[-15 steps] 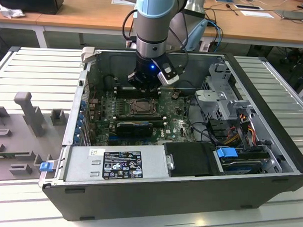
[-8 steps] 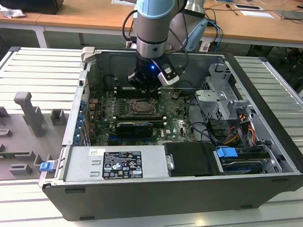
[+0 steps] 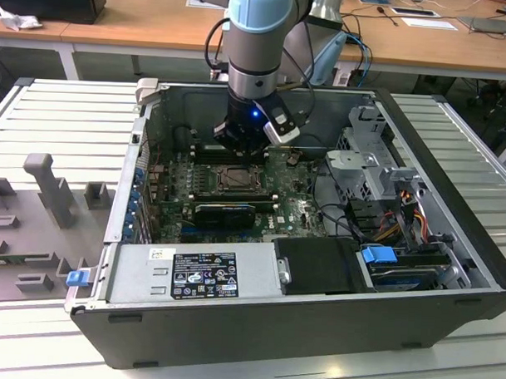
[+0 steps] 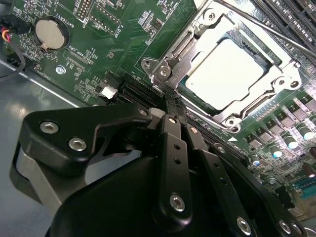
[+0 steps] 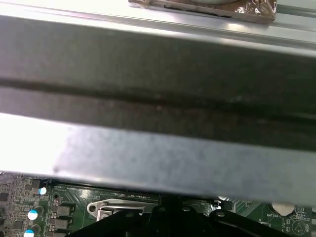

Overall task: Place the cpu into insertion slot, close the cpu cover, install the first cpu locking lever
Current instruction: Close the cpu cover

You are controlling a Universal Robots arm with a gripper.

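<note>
Wooden desks [image 3: 134, 19] line the back of the room, and pale slatted metal tabletop [image 3: 65, 108] carries an open computer case [image 3: 316, 300] lying on its side. Inside it, the arm's gripper [image 3: 238, 143] hangs just above the green motherboard [image 3: 294, 209], near the socket. In the second wrist view the gripper [image 4: 167, 98] has its fingers pressed together, tips at the hinge corner of the cover [image 4: 170, 61]. That cover lies closed around the cpu [image 4: 229, 69], seated in its slot.
</note>
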